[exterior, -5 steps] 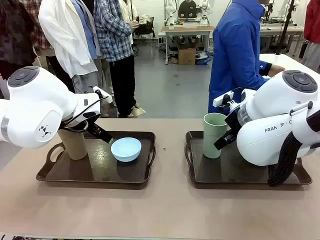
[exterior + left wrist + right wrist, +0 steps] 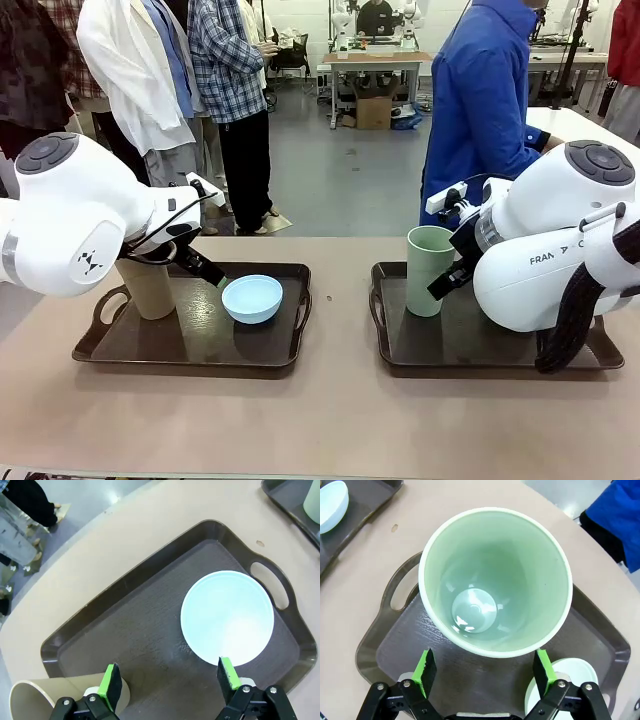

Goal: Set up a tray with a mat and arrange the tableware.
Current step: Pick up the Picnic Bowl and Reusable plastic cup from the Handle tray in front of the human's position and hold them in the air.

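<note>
On the left tray (image 2: 130, 350) stand a tan cup (image 2: 148, 288) and a light blue bowl (image 2: 252, 298). My left gripper (image 2: 169, 680) hangs open above this tray, the bowl (image 2: 227, 616) just past its right pad and the tan cup (image 2: 50, 695) beside its left pad. The right tray (image 2: 480, 350) carries a tall pale green cup (image 2: 430, 268). My right gripper (image 2: 484, 672) is open, looking down into that cup (image 2: 495, 580). A pale green bowl (image 2: 567, 677) sits by its right finger. Nothing is held.
A person in a blue jacket (image 2: 480, 110) stands at the table's far side, behind the right tray. One handle of each tray faces the gap between the trays. Bare tan tabletop (image 2: 330, 420) runs along the front.
The person in blue has shifted slightly to the right. Both arms and the tableware have stayed where they were.
</note>
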Available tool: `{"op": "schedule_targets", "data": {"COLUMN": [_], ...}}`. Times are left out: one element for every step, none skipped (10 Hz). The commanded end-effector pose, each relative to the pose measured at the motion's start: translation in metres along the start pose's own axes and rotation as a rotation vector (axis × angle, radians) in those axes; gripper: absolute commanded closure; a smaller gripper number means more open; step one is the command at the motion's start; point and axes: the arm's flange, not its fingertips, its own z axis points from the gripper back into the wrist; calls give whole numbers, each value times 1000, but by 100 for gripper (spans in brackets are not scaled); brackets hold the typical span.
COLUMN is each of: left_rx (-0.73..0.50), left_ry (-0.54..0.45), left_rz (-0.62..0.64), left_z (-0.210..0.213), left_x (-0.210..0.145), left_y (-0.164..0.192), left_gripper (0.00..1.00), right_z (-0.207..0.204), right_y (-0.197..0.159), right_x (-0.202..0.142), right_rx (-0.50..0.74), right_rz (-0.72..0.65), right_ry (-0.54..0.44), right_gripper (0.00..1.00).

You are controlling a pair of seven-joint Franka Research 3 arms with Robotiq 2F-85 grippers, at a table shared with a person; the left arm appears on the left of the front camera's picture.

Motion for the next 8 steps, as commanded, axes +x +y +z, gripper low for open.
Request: {"op": "schedule_targets", "data": {"left_rx": [0,0,0,0,0,0,0,0], "left_ry": [0,0,0,0,0,0,0,0], "left_rz": [1,1,1,1,1,1,1,0], "left_z": [0,0,0,0,0,0,0,0], "left_x": [0,0,0,0,0,0,0,0], "left_y": [0,0,0,0,0,0,0,0], "left_gripper": [0,0,0,0,0,0,0,0], "right_z": [0,0,0,0,0,0,0,10], "right_y": [0,0,0,0,0,0,0,4], "right_x": [0,0,0,0,0,0,0,6], "right_rx": [0,0,0,0,0,0,0,76], "right_rz": [0,0,0,0,0,0,0,-59], "right_ry": [0,0,0,0,0,0,0,86], "right_gripper": [0,0,0,0,0,0,0,0]}}
